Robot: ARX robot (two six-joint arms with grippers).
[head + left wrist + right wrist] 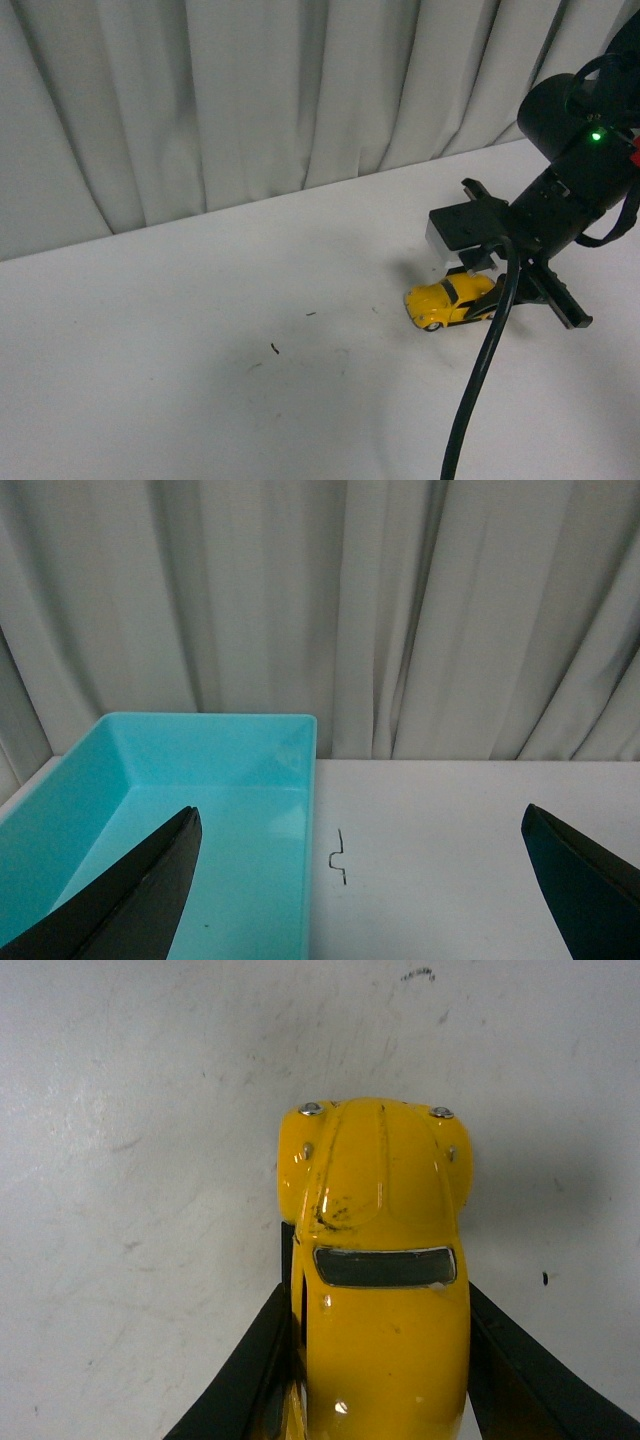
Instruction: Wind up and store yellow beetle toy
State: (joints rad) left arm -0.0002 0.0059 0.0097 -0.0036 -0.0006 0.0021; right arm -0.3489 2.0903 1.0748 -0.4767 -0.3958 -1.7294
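Observation:
The yellow beetle toy [449, 301] rests on the white table at the right, its nose pointing left. My right gripper [487, 297] is shut on its rear half. In the right wrist view the glossy yellow beetle toy [378, 1260] fills the middle, with a dark window showing and a black finger [245, 1370] pressed against each side. My left gripper [370, 880] is open, and its two dark fingertips [150, 890] frame bare table and the tray's edge. The left arm does not show in the front view.
A turquoise tray [130, 790] stands on the table by the left gripper, with nothing in the part I see. A small bent wire [340, 856] lies beside it. A grey curtain [250, 100] hangs behind the table. Small dark specks [274, 348] mark the table's middle.

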